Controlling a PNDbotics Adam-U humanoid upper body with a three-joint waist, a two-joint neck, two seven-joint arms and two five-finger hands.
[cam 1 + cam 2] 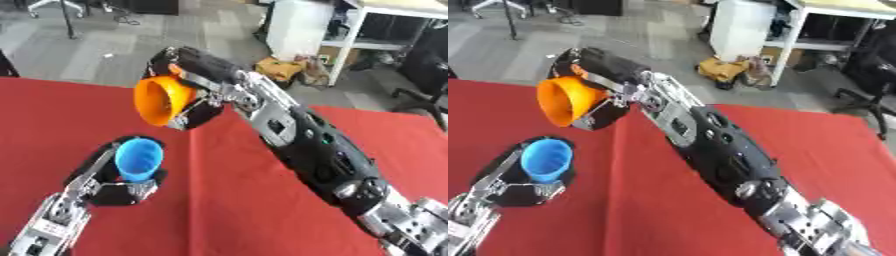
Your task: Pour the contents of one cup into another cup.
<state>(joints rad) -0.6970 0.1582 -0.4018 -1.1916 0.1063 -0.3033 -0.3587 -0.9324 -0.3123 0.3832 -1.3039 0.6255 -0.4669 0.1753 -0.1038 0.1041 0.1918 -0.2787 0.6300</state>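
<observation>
Two cups were over the red surface (219, 200). At the left, the left robot hand (118, 187) had its fingers curled around the upright blue cup (139, 159). Further right and higher, the right robot hand (197, 85) gripped the orange cup (162, 100), tipped sideways with its mouth facing left.

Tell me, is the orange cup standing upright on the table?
No, the right hand holds the orange cup in the air, tipped on its side above the blue cup.

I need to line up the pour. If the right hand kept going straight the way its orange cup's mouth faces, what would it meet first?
Probably nothing: the right hand holds the orange plastic cup tipped leftward, above and beyond the blue plastic cup in the left hand. Only red tablecloth lies that way, though depth is unclear.
</observation>
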